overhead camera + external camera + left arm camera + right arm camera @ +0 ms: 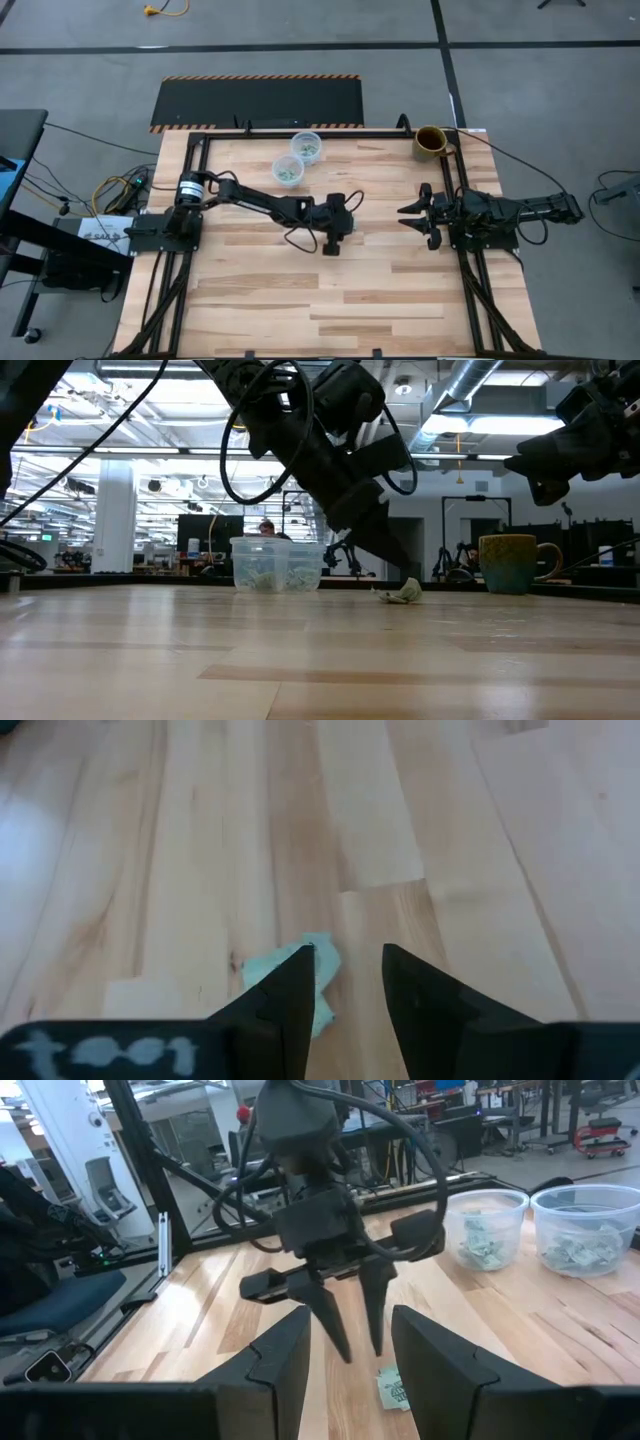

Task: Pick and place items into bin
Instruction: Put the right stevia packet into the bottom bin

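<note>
Left claw [334, 244]: fingers apart, pointing steeply down at the surface [380, 290], nothing between them. One pale green-and-white wrapped item [300, 985] lies flat on the wood just beside and partly under one fingertip [296, 982]; whether the finger touches it cannot be told. In the low view the same item [400, 593] sits crumpled on the boards just below the dark fingertips, near the middle of the surface.

Left arm: reaches from its base at the surface's left edge, stretched low across the boards to the centre, wrist bent downward, cables looping around the forearm.

Two clear plastic cups [305, 147] [288, 171]: stand close together toward the far side of the surface, well apart from the loose item, each holding a heap of similar wrapped pieces. The low view overlaps them into one shape [277, 564]; individual pieces inside are hard to make out.

Olive-green mug [430, 141]: upright at the far right corner.

Right claw [408, 215]: fingers apart, empty, held above the surface at the right side and facing the left arm. Its wrist view looks across at the left claw [345, 1315] and the item [392, 1387] below it. The low view shows only part of it, cut off at the upper right.
</note>
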Available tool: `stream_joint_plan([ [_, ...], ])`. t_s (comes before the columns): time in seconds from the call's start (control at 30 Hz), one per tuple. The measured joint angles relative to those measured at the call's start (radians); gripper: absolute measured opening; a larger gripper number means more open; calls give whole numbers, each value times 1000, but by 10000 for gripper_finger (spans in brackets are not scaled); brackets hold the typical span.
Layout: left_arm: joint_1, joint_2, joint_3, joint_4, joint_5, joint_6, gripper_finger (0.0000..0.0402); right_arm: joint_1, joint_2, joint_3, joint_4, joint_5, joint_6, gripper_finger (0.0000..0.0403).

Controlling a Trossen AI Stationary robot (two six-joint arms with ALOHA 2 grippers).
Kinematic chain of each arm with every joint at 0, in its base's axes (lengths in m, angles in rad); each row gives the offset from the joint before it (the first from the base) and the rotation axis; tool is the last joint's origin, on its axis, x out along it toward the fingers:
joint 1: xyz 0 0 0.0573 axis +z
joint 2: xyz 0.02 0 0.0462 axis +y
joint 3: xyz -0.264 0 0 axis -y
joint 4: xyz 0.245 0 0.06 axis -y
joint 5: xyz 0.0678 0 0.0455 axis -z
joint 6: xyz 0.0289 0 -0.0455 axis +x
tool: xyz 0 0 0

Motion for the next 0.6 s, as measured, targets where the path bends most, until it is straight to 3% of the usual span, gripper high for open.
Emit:
stream_joint_plan([
  [0.6, -10, 70, 4, 42, -32, 7, 110, 0, 2, 0, 0, 0, 0, 136],
])
